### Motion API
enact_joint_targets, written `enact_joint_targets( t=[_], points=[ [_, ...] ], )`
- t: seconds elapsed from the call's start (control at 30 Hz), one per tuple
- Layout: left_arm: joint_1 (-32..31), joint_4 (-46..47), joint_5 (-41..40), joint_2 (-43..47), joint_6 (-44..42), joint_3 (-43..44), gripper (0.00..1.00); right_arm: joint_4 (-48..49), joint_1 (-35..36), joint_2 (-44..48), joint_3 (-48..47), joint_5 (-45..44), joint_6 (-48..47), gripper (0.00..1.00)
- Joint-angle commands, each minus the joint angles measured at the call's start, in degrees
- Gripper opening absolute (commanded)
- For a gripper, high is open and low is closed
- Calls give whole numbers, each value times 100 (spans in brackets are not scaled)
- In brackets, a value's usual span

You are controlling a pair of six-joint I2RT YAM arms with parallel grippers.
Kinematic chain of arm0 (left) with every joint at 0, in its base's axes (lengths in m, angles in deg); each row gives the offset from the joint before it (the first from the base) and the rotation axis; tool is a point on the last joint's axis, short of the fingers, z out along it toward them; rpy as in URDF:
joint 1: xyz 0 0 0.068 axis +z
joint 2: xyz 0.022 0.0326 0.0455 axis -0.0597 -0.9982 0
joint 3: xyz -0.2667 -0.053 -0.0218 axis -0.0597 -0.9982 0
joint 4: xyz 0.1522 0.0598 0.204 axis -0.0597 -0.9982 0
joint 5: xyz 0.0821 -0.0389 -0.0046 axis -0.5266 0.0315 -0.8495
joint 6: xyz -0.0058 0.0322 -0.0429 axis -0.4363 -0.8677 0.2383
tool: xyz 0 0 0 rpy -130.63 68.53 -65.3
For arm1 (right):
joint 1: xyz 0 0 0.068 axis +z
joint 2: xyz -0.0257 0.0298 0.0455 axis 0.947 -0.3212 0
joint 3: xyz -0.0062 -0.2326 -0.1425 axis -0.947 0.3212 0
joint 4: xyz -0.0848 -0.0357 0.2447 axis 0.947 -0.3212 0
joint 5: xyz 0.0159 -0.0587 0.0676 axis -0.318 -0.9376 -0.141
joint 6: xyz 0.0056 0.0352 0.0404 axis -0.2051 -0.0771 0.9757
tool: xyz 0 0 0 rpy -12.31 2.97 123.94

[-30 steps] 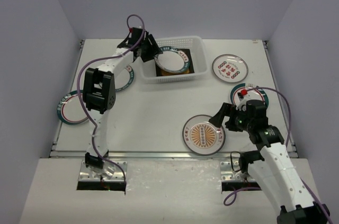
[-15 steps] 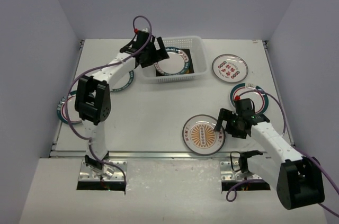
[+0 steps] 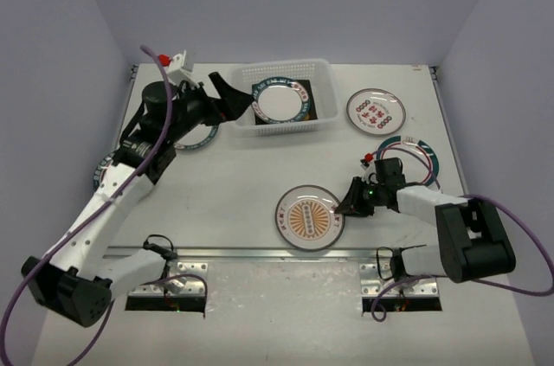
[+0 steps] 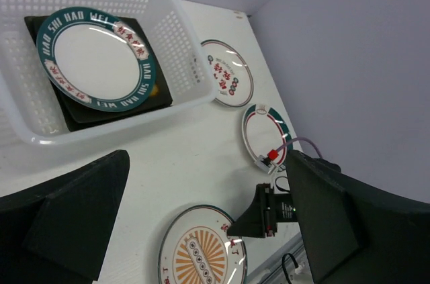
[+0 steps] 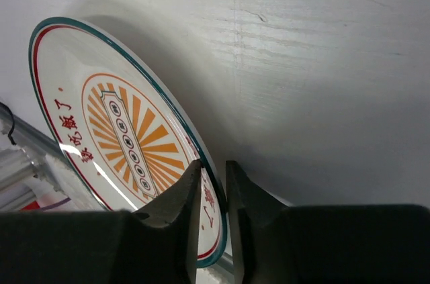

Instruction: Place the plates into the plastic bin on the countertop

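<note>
The right tool [image 3: 351,202] has just closed. A moment ago its jaws stood wide beside the sunburst plate [image 3: 310,217]; now they are drawn narrow and pinch that plate's right-hand rim between them. The wrist view shows the rim caught between the two fingers, with the plate looking tilted over its own shadow on the tabletop [image 3: 242,176]. The plate has also slid a little to the left of where it lay.

The left tool [image 3: 229,98] has pulled back from the plastic bin [image 3: 286,129] and hangs just to its left, jaws fully spread and holding nothing. The teal-rimmed plate [image 3: 279,99] it had been over now lies flat in the bin, on top of a dark square plate [image 3: 305,105].

So one plate appears delivered and the next is gripped. The sunburst plate remains near the front edge, well apart from the bin, and other plates lie outside it on both sides.
</note>
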Motion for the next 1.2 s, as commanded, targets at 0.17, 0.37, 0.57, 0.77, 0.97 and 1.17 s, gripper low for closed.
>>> enact_joint_targets(
  t=[0.17,0.37,0.57,0.77,0.97,1.17],
  points=[
    [33,-256,-186,1414,-183,-903,100,1148,28,-864,172,915,207,0],
    [40,-708,-790,1569,-437,-1397,100,1898,28,8,234,1685,855,0],
    [42,-1420,-2131,1719,-726,-1536,100,726,-85,1002,-886,1557,831,0],
    [42,-1760,-2640,2087,-1164,-1449,100,273,-517,398,-2464,1504,947,0],
    [42,-1422,-2745,2586,-1127,-2208,100,459,-638,-1411,-4514,856,1412,0],
    [42,-1423,-2573,2543,-1184,-2224,100,159,-552,-3668,-6966,810,1562,0]
  ],
)
